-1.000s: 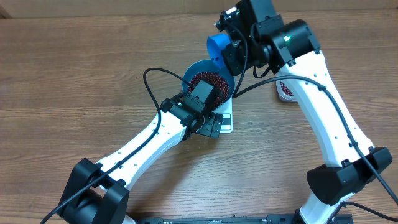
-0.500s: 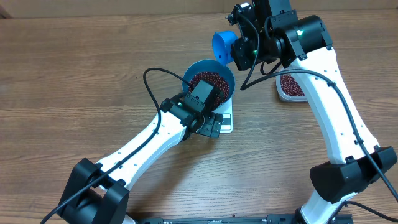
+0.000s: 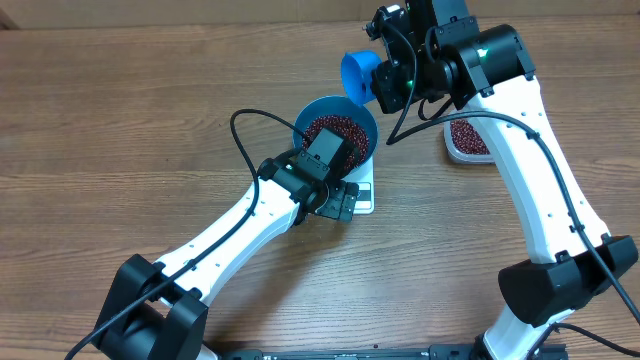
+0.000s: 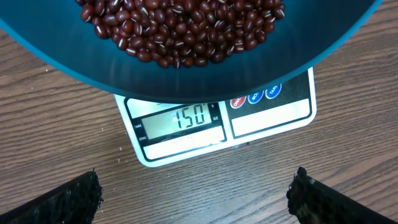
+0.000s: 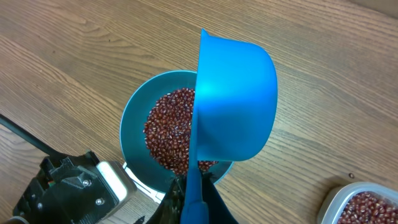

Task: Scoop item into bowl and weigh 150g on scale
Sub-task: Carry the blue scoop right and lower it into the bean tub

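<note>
WEIGH-IN: A deep blue bowl [image 3: 335, 104] sits upright, mouth to the ceiling, on a small white scale [image 3: 366, 196] near the middle of the wood table [image 3: 120, 120], w/ a loose heap of red-brown beans [image 3: 335, 130] inside. The bowl covers most of the scale. Only the display strip [image 4: 180, 118] pokes out, on the edge facing the arm bases, and it runs side to side across the overhead view. In the left wrist view it reads 150, digits upright, w/ the bowl's wall overhanging just above.

The left gripper [image 4: 198, 198] hangs over the table just on the near side of that display edge. Its fingers [image 4: 68, 200] are spread wide to the frame's two bottom corners, w/ nothing btwn them and touching nothing.

The right gripper [image 5: 196, 208] is clamped tight on the handle of a small blue scoop [image 5: 236, 99], held in the air. Seen from overhead, the scoop hovers just past the bowl's far rim, apart from it. Its long axis, handle to cup, lies approx across the frame, cup end to the robot's left. From the right wrist the same axis runs straight up the frame in line w/ the fingers. The cup is rolled onto its side, rim edge-on and rounded back bulging right, so its inside cannot be seen.

A clear plastic tub [image 5: 334, 198] holding more beans stands on the table to the robot's right, well apart from bowl and scale.
</note>
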Action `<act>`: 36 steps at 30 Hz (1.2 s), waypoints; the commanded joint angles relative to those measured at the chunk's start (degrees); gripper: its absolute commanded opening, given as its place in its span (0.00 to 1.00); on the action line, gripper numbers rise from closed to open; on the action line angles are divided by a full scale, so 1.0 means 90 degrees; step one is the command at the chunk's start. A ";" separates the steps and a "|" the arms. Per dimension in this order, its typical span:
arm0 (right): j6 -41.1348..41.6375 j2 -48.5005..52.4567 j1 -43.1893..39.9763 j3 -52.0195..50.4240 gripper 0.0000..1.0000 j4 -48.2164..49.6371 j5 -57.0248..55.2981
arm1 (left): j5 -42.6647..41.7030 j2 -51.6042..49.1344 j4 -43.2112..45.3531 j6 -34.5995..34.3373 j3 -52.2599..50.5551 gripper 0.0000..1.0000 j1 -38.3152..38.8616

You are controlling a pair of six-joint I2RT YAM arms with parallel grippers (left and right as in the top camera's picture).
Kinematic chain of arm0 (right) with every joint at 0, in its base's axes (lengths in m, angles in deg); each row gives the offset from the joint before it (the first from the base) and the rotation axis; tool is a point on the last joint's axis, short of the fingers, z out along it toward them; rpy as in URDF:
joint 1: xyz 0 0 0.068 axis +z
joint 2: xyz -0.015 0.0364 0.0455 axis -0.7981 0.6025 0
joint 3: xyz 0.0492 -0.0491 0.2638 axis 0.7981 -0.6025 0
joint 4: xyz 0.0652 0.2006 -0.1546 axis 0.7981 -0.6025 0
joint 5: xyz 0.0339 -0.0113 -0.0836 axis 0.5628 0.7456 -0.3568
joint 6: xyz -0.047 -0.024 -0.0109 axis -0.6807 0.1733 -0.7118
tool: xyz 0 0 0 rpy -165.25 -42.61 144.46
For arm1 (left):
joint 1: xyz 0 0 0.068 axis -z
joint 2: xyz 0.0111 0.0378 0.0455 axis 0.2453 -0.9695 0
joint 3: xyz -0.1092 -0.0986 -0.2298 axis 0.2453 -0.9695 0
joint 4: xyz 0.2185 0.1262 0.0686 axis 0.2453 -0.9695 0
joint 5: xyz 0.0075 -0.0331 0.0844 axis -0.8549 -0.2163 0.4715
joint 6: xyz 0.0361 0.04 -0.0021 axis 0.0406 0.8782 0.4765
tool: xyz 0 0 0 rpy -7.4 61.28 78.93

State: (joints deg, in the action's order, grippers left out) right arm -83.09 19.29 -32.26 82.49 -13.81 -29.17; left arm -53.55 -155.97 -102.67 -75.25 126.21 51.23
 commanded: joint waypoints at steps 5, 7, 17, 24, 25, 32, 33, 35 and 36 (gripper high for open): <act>0.0410 -0.0041 -0.0430 0.0036 0.04 -0.0058 0.0372 | 0.0100 -0.0024 0.0000 -0.0019 -0.0032 1.00 -0.0029; 0.0410 -0.0041 -0.0595 0.0036 0.04 -0.0100 0.0605 | 0.0102 -0.0024 0.0000 -0.0017 -0.0032 1.00 -0.0029; 0.0408 -0.0041 -0.1906 0.0032 0.04 -0.0391 0.1052 | 0.0100 -0.0024 0.0000 -0.0019 -0.0032 0.99 -0.0029; 0.0435 -0.0041 -0.2965 -0.0396 0.04 -0.0381 0.1054 | 0.0100 -0.0024 0.0000 -0.0019 -0.0032 1.00 -0.0029; 0.0432 -0.0041 -0.3198 -0.0617 0.05 -0.0376 0.1052 | 0.0100 -0.0024 0.0000 -0.0019 -0.0032 1.00 -0.0029; 0.0432 -0.0041 -0.3725 -0.1588 0.05 -0.0294 0.1049 | 0.0100 -0.0024 0.0000 -0.0019 -0.0032 1.00 -0.0029; 0.0435 -0.0041 -0.3772 -0.1761 0.04 -0.0182 0.1049 | 0.0100 -0.0024 0.0000 -0.0017 -0.0032 0.99 -0.0029; 0.0435 -0.0041 -0.3830 -0.1991 0.04 0.0029 0.1052 | 0.0102 -0.0024 0.0000 -0.0019 -0.0032 1.00 -0.0029; 0.0435 -0.0041 -0.3844 -0.2149 0.04 0.0209 0.1052 | 0.0100 -0.0024 0.0000 -0.0019 -0.0032 1.00 -0.0029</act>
State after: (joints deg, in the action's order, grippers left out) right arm -79.40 19.29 -66.40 65.42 -13.92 -20.23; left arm -53.55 -155.97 -102.64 -75.25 126.21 51.23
